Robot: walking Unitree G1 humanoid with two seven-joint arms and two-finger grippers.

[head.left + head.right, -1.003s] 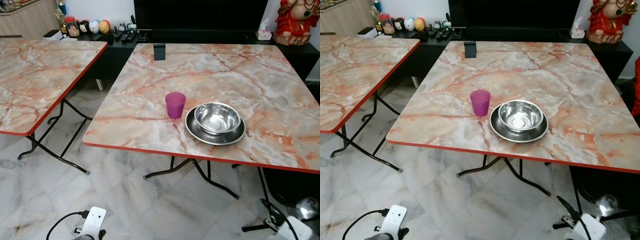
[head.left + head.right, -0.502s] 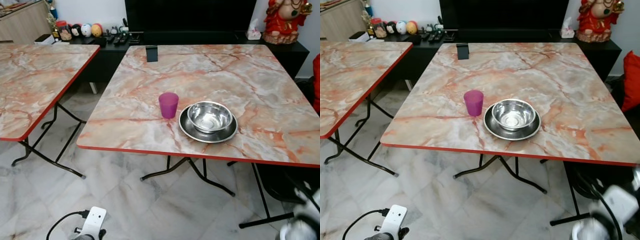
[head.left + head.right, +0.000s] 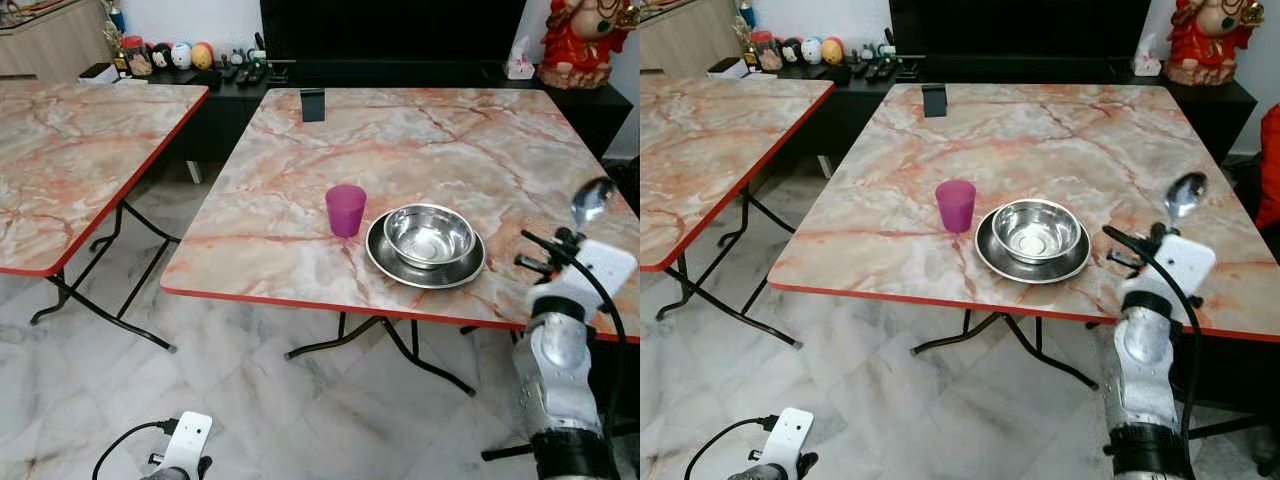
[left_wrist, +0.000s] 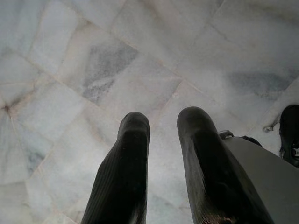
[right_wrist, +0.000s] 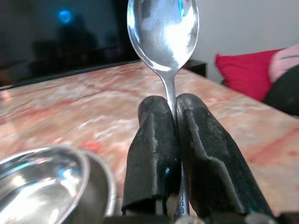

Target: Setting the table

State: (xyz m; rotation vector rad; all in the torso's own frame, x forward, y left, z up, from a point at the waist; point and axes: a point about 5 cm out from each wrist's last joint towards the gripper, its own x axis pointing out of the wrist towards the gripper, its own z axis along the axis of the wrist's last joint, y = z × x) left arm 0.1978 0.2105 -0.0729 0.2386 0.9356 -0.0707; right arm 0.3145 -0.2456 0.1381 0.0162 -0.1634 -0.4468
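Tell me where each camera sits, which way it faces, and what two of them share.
Left eye view: on the head, looking forward and down at the table with cup and bowl; the right arm shows, raised.
Right eye view: same head, same scene; the right claw holds a spoon upright.
Left wrist view: along the left claw, open, facing the floor.
Right wrist view: along the right claw, shut on the spoon, facing across the table.
Shared: spoon and bowl show in the eye views and the right wrist view.

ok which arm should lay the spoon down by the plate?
Right. The right gripper is shut on the spoon, raised at the table's near edge beside the plate and bowl. The left gripper hangs over the floor, fingers apart, holding nothing.
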